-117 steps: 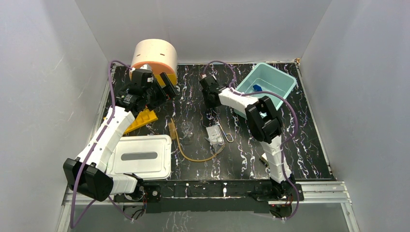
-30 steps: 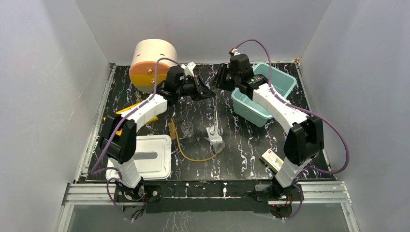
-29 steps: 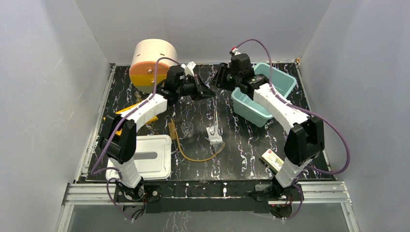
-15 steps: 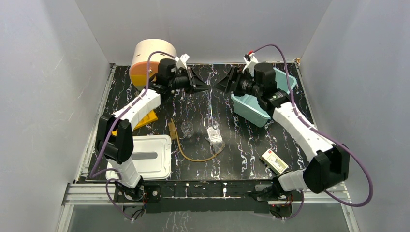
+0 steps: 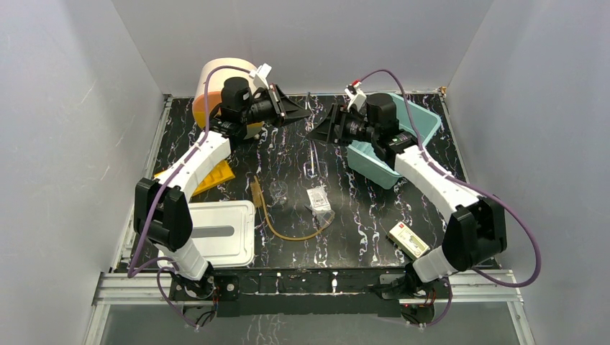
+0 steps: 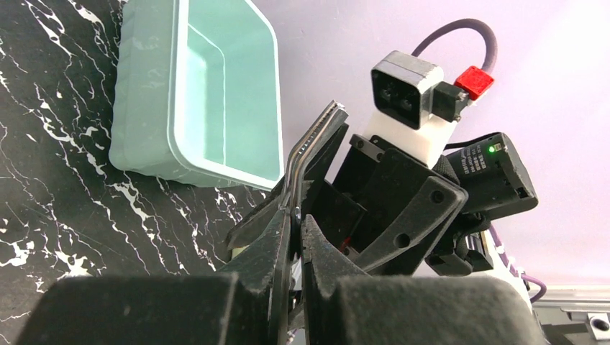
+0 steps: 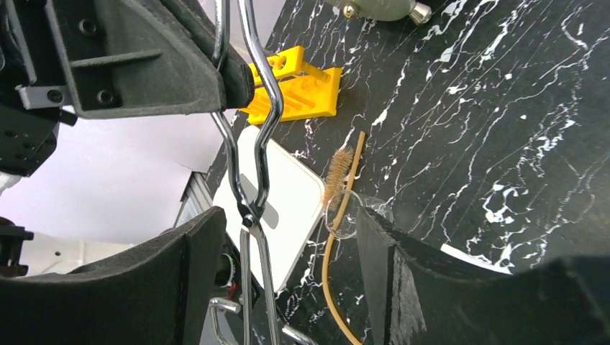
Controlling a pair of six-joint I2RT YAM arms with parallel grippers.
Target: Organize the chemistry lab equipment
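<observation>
My left gripper [image 5: 295,109] [image 6: 296,223] is shut on the wire metal clamp [image 5: 311,153] [image 6: 311,147] [image 7: 248,165], held in the air near the back. My right gripper [image 5: 321,130] [image 7: 288,230] is open, its jaws either side of the clamp without touching it. On the table lie the amber rubber hose [image 5: 288,233] [image 7: 331,287], the tiny clear glass flask [image 5: 278,190] [image 7: 344,213], a clear packet [image 5: 319,199] and the orange-yellow rack [image 5: 208,177] [image 7: 298,90]. A small brush [image 7: 338,169] lies by the flask.
A teal bin [image 5: 392,136] [image 6: 208,93] stands at the back right. A cream and orange cylinder [image 5: 216,83] is at the back left. A white lid [image 5: 212,230] [image 7: 284,201] lies at the front left, a small box [image 5: 408,239] at the front right.
My right gripper has opened and let go of the clamp. The left gripper has carried the clamp up and toward the back.
</observation>
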